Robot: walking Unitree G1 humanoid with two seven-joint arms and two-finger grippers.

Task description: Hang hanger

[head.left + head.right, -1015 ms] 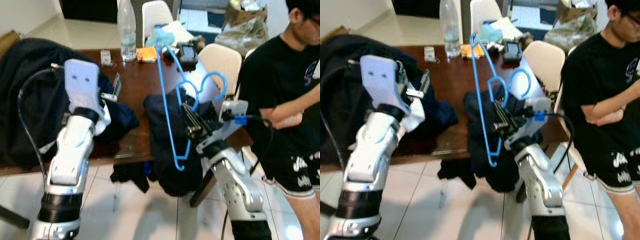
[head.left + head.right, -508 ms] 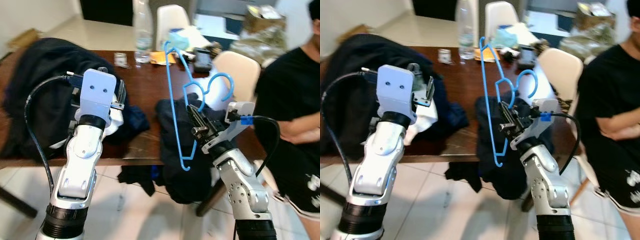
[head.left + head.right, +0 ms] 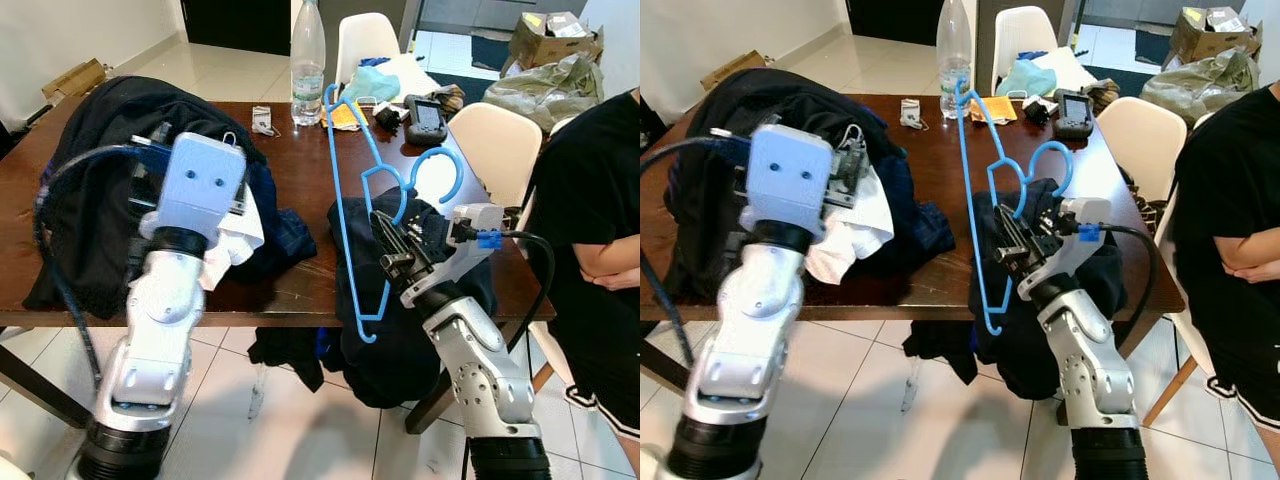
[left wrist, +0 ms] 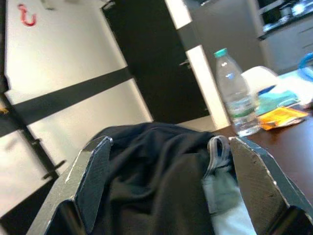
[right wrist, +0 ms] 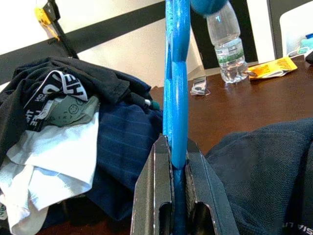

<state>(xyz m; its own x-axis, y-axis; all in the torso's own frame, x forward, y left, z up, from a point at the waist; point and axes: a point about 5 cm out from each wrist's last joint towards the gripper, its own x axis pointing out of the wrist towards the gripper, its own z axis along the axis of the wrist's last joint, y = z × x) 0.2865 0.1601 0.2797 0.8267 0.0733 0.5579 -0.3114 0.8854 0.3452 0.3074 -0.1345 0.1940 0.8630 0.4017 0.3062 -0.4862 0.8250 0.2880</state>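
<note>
A blue plastic hanger [image 3: 340, 200] stands nearly upright above the front edge of the brown table [image 3: 300, 165], its hook [image 3: 440, 168] curling to the right. My right gripper [image 3: 385, 238] is shut on the hanger's thin bar, and the right wrist view shows both fingers [image 5: 155, 186] pressed against the blue bar [image 5: 176, 73]. Under it a navy garment [image 3: 400, 310] droops over the table edge. My left gripper [image 4: 168, 142] is open and raised over a pile of dark and white clothes [image 3: 100, 170] on the table's left side, with nothing between its fingers.
A person in black [image 3: 590, 200] stands with arms folded at the right. A water bottle [image 3: 307, 50], small items and a black device [image 3: 425, 118] sit at the table's far side. White chairs [image 3: 490, 135] stand behind and to the right. Dark cloth lies on the tiled floor [image 3: 285, 350].
The head camera has shifted and now shows more of the table. The right gripper still holds the hanger upright. The left arm stays raised over the clothes pile.
</note>
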